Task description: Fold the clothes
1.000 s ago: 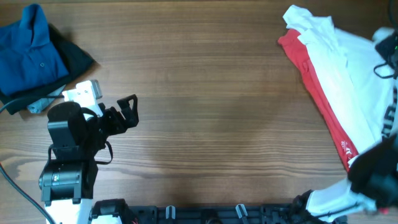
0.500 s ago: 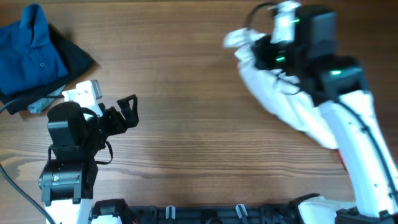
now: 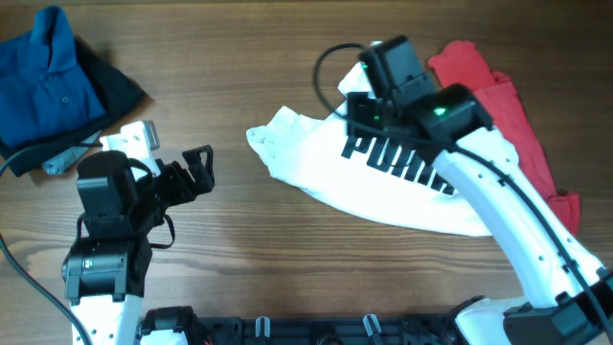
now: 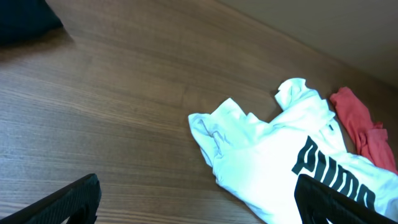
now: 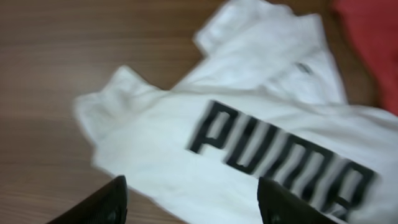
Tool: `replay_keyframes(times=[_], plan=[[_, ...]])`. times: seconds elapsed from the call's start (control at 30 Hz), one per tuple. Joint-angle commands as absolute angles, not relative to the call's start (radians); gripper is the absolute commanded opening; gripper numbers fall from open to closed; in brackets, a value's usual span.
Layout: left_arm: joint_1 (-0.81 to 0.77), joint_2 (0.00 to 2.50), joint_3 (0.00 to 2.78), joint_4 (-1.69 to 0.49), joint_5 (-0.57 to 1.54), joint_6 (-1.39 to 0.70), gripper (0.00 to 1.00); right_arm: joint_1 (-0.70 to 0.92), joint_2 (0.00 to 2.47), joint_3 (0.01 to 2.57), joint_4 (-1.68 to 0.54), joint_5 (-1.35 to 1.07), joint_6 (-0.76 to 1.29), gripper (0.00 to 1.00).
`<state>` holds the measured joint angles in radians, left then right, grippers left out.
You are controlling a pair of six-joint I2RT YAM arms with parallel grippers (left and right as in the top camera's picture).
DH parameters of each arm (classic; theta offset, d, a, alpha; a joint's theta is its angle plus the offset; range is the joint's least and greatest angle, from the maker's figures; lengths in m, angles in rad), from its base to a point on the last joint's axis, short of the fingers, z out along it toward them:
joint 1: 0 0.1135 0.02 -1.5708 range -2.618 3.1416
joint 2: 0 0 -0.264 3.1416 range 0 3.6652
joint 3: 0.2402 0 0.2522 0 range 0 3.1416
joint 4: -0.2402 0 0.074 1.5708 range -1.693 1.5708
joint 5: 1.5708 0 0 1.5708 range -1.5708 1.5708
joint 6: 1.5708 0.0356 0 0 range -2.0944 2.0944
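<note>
A white T-shirt (image 3: 330, 177) with black block lettering lies crumpled, print up, in the middle of the table. It also shows in the left wrist view (image 4: 261, 149) and the right wrist view (image 5: 155, 155). My right gripper (image 3: 362, 113) hovers over the shirt's far edge. It is open (image 5: 196, 208), with only the lying shirt beneath it and nothing held. My left gripper (image 3: 196, 168) rests at the left, open and empty (image 4: 199, 205), well short of the shirt's near sleeve. A red shirt (image 3: 498, 105) lies behind the white one at the right.
A blue polo (image 3: 43, 77) lies on a dark garment (image 3: 120, 91) in the far left corner, beside a black cable. Bare wood stretches between my left gripper and the white shirt. A black rail (image 3: 316, 326) runs along the table's near edge.
My right arm swung from the right edge to the table's middle, carrying the white shirt off the red one. Its jaws then opened and the shirt dropped flat. The left arm stayed still.
</note>
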<state>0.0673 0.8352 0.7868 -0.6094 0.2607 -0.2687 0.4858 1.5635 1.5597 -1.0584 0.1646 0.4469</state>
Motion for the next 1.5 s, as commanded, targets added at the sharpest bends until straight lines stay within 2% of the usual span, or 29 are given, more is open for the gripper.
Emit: replay_keyframes(times=[0.0,0.1,0.23,0.43,0.6,0.77,0.93,1.0,1.13,1.23,1.27,1.47], plan=[[0.062,0.861,0.806,-0.585,0.346,-0.278,1.00,0.391,1.509,1.563,-1.141,0.319,0.586,0.71],[0.043,0.907,0.806,-0.541,0.431,-0.278,1.00,0.309,1.509,1.563,-1.197,0.286,0.587,0.71],[-0.043,1.028,0.806,-0.472,0.437,-0.287,1.00,0.202,1.509,1.563,-1.236,0.230,0.585,0.72],[-0.158,1.323,0.806,-0.305,0.437,-0.344,1.00,0.116,1.509,1.563,-1.274,0.223,0.575,0.72],[-0.207,1.552,0.806,-0.106,0.437,-0.432,1.00,0.086,1.509,1.563,-1.301,0.223,0.550,0.72],[-0.230,1.691,0.806,0.054,0.437,-0.435,1.00,0.086,1.509,1.563,-1.320,0.223,0.550,0.72],[-0.250,1.795,0.806,0.134,0.407,-0.435,1.00,0.086,1.509,1.563,-1.325,0.223,0.551,0.72],[-0.252,1.808,0.807,0.136,0.407,-0.435,0.88,0.086,1.509,1.563,-1.325,0.223,0.553,0.72],[-0.253,1.812,0.807,0.154,0.407,-0.435,0.53,0.086,1.509,1.563,-1.322,0.223,0.554,0.72],[-0.252,1.812,0.807,0.191,0.407,-0.435,0.08,0.086,1.509,1.563,-1.324,0.223,0.558,0.72],[-0.252,1.812,0.807,0.204,0.407,-0.435,0.04,0.086,1.509,1.563,-1.325,0.223,0.558,0.72],[-0.219,1.776,0.813,0.235,0.380,-0.434,0.04,0.086,1.509,1.563,-1.325,0.223,0.562,0.72]])
